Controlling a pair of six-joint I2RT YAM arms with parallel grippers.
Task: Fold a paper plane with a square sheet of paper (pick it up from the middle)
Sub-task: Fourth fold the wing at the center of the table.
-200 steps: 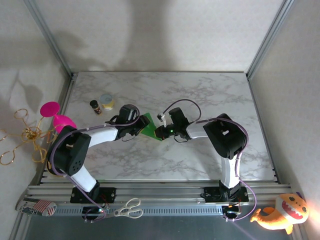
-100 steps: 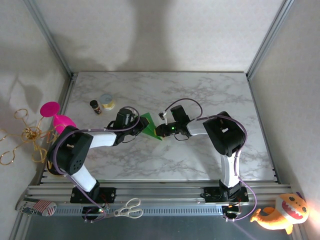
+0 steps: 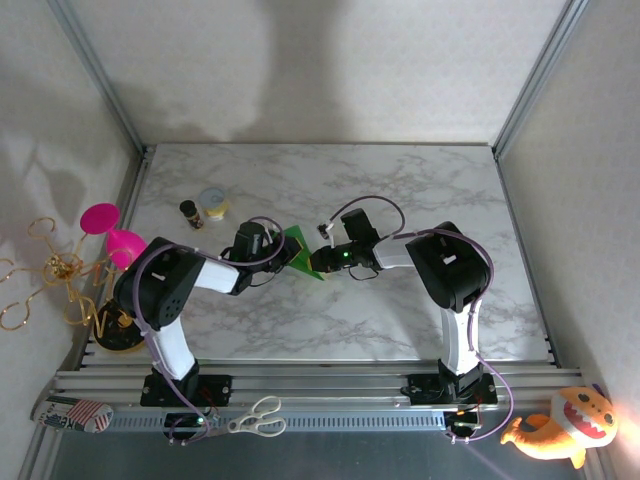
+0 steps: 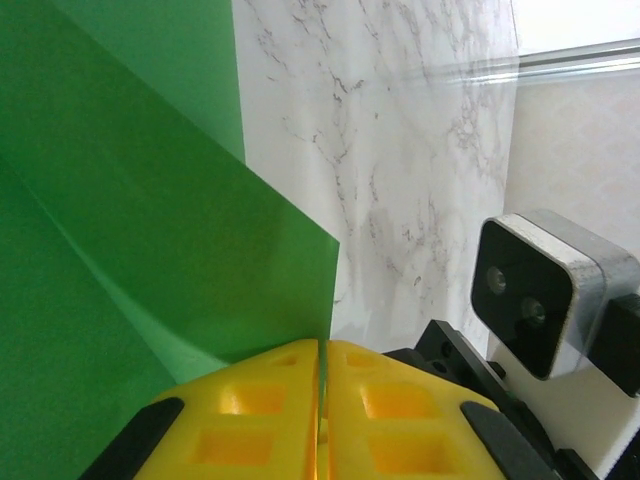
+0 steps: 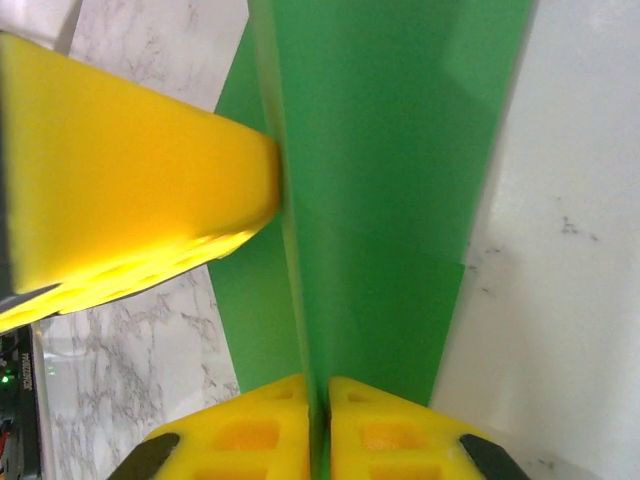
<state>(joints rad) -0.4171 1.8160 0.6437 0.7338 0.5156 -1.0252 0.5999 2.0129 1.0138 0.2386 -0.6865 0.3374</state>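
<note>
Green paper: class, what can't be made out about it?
Top view: green paper too small, partly under left gripper and right gripper; folds unclear.
Left wrist: paper cut off at left and top edges.
Right wrist: paper runs off the top; yellow finger hides part.

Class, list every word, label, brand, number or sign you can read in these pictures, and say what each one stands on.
Readable text: none.
Green paper: plain, no print.
Round tin: any label is too small to read.
Small dark bottle: too small to read.
Striped object at the near left corner: a pattern shows, but any lettering is too blurred to read.
</note>
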